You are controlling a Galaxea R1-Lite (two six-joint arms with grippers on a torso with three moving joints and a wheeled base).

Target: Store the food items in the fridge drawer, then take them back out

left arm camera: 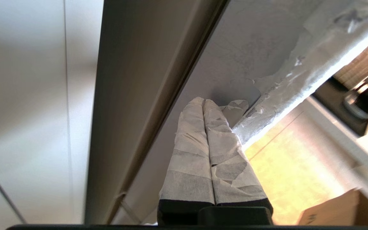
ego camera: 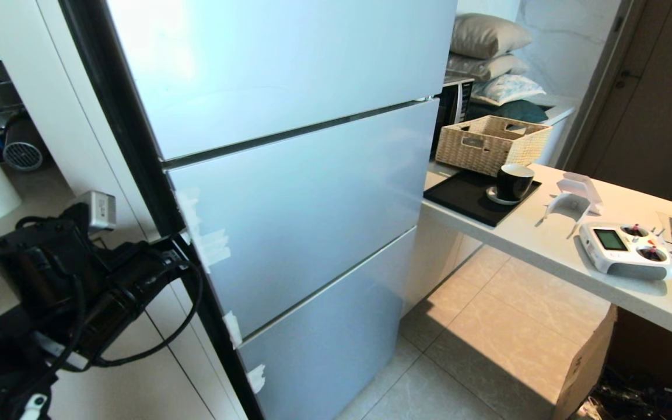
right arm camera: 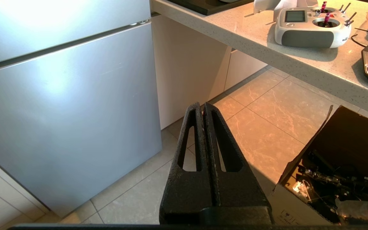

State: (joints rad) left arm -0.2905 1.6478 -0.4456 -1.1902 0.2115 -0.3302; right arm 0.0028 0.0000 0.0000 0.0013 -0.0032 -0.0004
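1. The left gripper [left arm camera: 203, 101] presses its taped fingers [left arm camera: 190, 140], closed together and empty, against the left edge of the fridge [ego camera: 312, 192].
2. The right gripper [right arm camera: 202, 105] hangs over the floor [right arm camera: 267, 121], fingers closed, empty.
3. The fridge is closed; neither drawer nor food shows.

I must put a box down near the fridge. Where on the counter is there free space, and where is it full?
The counter is bare between the black tray and the remote controller, along its near edge. It is crowded behind: wicker basket, black cup on the tray, white holder. The right end is full too.
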